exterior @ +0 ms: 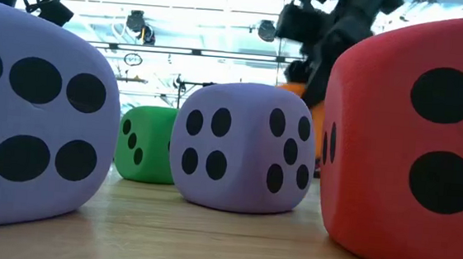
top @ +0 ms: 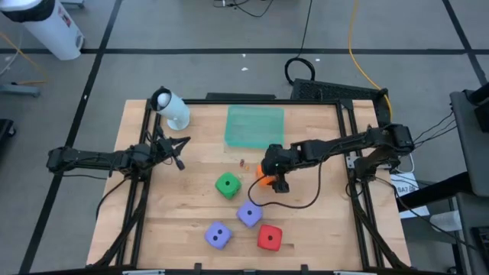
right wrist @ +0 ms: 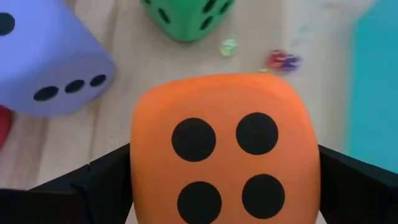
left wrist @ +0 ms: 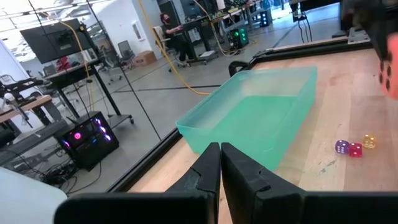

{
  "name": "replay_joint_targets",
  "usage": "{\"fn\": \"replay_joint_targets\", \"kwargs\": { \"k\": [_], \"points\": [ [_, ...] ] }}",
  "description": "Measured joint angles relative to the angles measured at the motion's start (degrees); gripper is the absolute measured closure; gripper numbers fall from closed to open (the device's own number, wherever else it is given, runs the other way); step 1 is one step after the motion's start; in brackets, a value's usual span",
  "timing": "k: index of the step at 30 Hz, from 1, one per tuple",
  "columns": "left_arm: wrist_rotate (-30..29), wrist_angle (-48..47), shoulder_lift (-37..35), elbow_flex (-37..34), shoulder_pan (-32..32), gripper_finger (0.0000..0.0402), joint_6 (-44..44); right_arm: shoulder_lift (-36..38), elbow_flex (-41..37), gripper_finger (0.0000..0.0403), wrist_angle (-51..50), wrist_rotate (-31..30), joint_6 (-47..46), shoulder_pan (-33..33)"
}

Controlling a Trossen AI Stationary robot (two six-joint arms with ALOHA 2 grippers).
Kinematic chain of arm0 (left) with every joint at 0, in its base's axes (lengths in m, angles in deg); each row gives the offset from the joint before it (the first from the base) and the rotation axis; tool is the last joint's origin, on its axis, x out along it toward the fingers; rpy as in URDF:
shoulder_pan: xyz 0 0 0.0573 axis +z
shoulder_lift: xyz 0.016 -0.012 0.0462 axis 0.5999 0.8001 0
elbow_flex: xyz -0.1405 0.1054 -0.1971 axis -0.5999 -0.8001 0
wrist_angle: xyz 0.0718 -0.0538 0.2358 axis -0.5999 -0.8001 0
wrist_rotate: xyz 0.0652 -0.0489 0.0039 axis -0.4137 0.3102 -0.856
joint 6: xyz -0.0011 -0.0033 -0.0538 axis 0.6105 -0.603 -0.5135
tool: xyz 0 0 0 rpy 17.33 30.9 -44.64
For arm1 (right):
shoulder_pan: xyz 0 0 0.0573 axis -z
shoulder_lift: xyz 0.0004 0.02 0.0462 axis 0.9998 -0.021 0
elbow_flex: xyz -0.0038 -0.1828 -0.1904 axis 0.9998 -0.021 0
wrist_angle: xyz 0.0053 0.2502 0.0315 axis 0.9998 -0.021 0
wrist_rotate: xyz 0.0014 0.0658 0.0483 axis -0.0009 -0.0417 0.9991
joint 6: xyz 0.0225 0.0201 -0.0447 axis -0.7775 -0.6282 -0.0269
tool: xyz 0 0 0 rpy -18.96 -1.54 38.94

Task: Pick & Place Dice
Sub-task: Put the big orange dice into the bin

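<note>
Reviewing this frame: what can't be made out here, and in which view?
- Orange die, high view: mostly under the right pincer.
- Whether the right pincer's fingers touch the die: unclear, right wrist view.
- Tiny dice, left wrist view: pips too small.
- Red die, low view: cut off by the edge.

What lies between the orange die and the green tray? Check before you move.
Nothing large. The right claw straddles the orange die, wide open. Between it and the green tray lie only a few tiny dice on bare wood, slightly off to the side. The green die sits off that path.
</note>
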Motion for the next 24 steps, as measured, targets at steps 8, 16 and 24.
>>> {"fn": "replay_joint_targets", "kwargs": {
  "k": [8, 16, 24],
  "points": [
    [-0.1, 0.3, 0.0, 0.0, 0.0, 0.0376, 0.5, 3.5, 8.4, 0.001, -3.0, -9.6, 8.9, 7.3],
    [-0.1, 0.3, 0.0, 0.0, 0.0, 0.0376, 0.8, 0.5, 9.4, 0.001, -1.1, -4.0, 18.4, 23.2],
    [-0.2, 0.5, 0.0, 0.0, 0.0, 0.0376, 2.8, -8.0, 9.4, 0.001, 4.1, -0.8, 22.2, 31.0]
  ]
}}
